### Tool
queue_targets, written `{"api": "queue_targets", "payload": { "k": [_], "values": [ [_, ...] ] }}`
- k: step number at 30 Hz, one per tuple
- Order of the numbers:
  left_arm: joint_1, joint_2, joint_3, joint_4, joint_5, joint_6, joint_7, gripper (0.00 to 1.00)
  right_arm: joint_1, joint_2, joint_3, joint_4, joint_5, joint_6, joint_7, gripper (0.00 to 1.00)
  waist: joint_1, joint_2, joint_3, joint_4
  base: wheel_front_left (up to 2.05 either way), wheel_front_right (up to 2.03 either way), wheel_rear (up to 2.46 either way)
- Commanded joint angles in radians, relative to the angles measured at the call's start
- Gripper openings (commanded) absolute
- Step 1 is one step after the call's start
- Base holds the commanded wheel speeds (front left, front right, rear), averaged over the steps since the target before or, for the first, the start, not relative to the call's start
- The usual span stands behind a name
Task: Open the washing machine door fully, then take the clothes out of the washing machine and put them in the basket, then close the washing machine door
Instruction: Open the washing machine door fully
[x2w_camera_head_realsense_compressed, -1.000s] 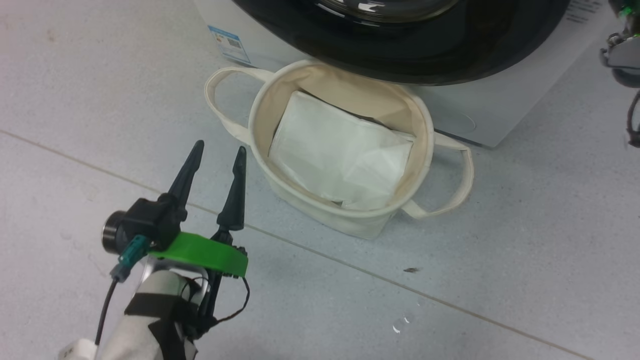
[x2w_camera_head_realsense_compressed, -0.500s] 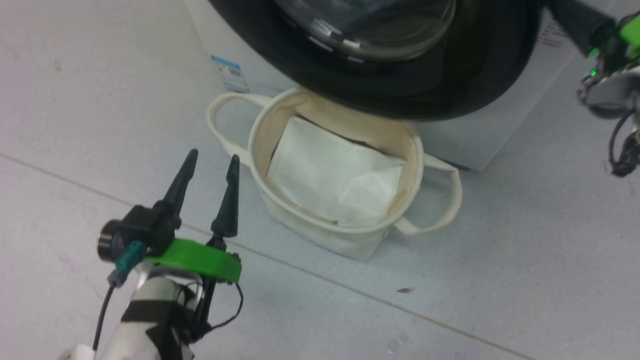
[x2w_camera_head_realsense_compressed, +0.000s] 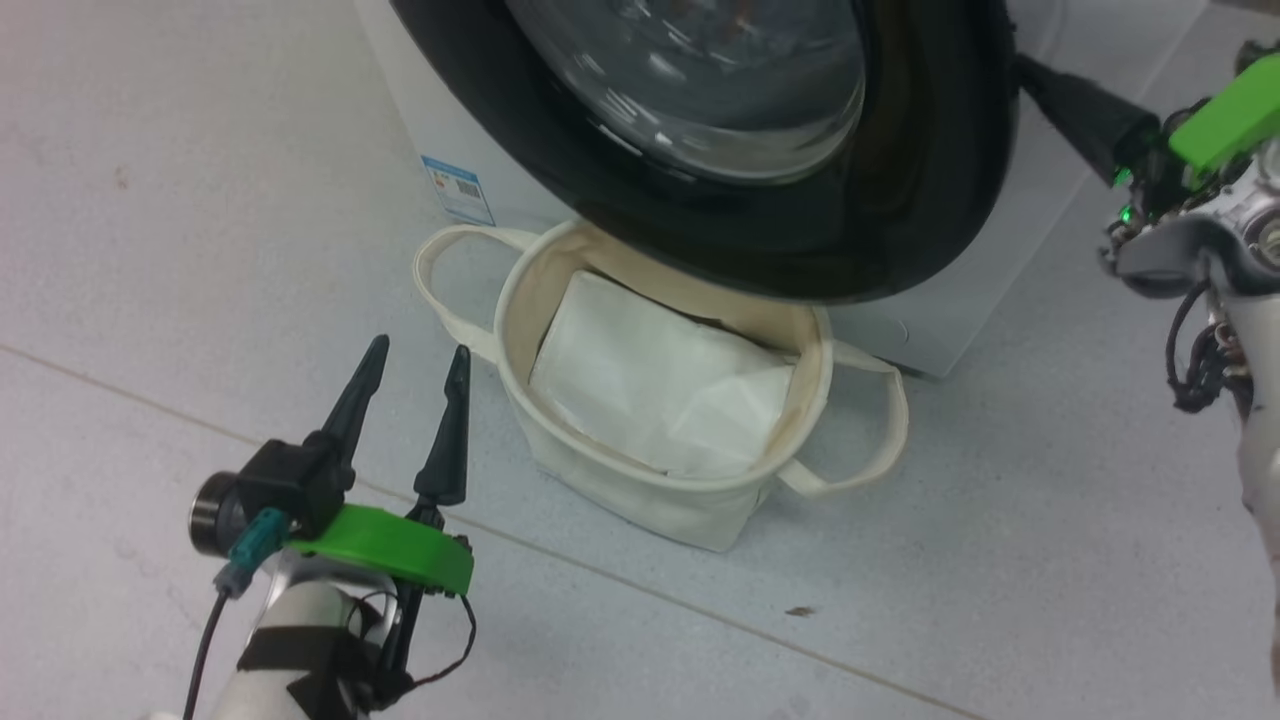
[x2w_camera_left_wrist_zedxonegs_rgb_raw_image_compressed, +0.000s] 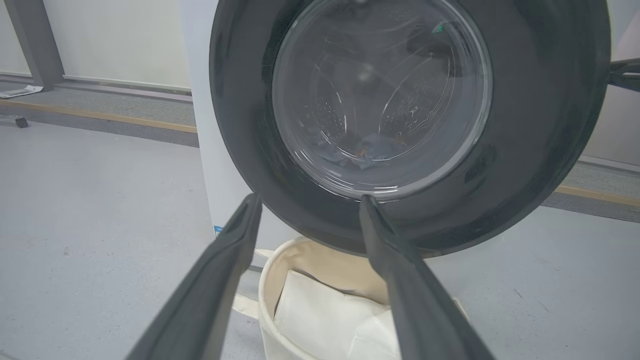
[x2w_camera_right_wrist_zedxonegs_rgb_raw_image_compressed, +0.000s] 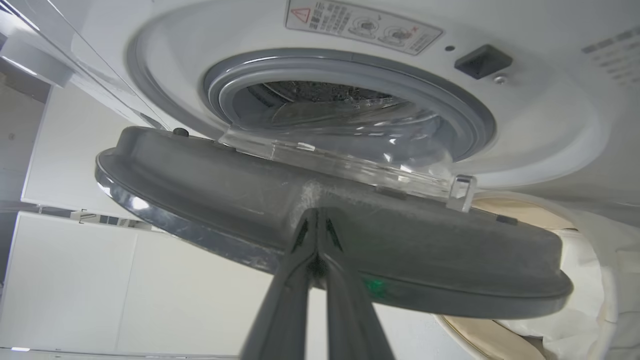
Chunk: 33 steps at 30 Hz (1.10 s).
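The washing machine door (x2w_camera_head_realsense_compressed: 930, 200) stands partly open, with its black rim hanging over the basket (x2w_camera_head_realsense_compressed: 500, 330). My right gripper (x2w_camera_right_wrist_zedxonegs_rgb_raw_image_compressed: 316, 212) is shut, and its tips press on the door's grey inner face (x2w_camera_right_wrist_zedxonegs_rgb_raw_image_compressed: 400, 240). In the head view the right gripper (x2w_camera_head_realsense_compressed: 1040, 85) reaches behind the door's right edge. My left gripper (x2w_camera_head_realsense_compressed: 420, 347) is open and holds nothing, low to the left of the basket. Through the glass, blue clothes (x2w_camera_left_wrist_zedxonegs_rgb_raw_image_compressed: 367, 150) lie in the drum. The washing machine (x2w_camera_head_realsense_compressed: 950, 330) shows its grey-ringed opening (x2w_camera_right_wrist_zedxonegs_rgb_raw_image_compressed: 350, 75).
A plain white folded sheet (x2w_camera_head_realsense_compressed: 650, 380) lies in the basket, whose loop handles stick out left and right. A blue sticker (x2w_camera_head_realsense_compressed: 458, 190) marks the washer's lower corner. Grey floor with a thin seam (x2w_camera_head_realsense_compressed: 900, 680) runs across the front.
The head camera has tilted up, so the basket and floor sit lower in the picture and more of the door shows. The right gripper has come further into view behind the door's edge.
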Motion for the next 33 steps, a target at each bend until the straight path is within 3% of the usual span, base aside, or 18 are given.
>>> {"api": "queue_targets", "payload": {
  "k": [1, 19, 33],
  "values": [
    [-0.006, 0.017, 0.038, -0.025, 0.008, -0.005, -0.012, 1.00, 0.010, 0.070, 0.046, -0.047, 0.008, 0.001, 0.031, 0.00, 0.0000, 0.0000, -0.011, -0.001, 0.00, 0.00, 0.00],
    [0.046, 0.031, 0.062, -0.007, 0.016, -0.012, -0.012, 1.00, 0.261, 0.163, 0.175, -0.293, 0.020, 0.001, 0.108, 0.00, 0.0000, 0.0000, -0.120, -0.016, 0.00, 0.00, 0.00],
    [0.060, 0.047, 0.071, -0.005, 0.011, -0.009, -0.012, 1.00, 0.354, 0.227, 0.272, -0.411, 0.016, 0.001, 0.114, 0.00, 0.0000, 0.0000, -0.138, 0.001, 0.00, 0.00, 0.00]
  ]
}}
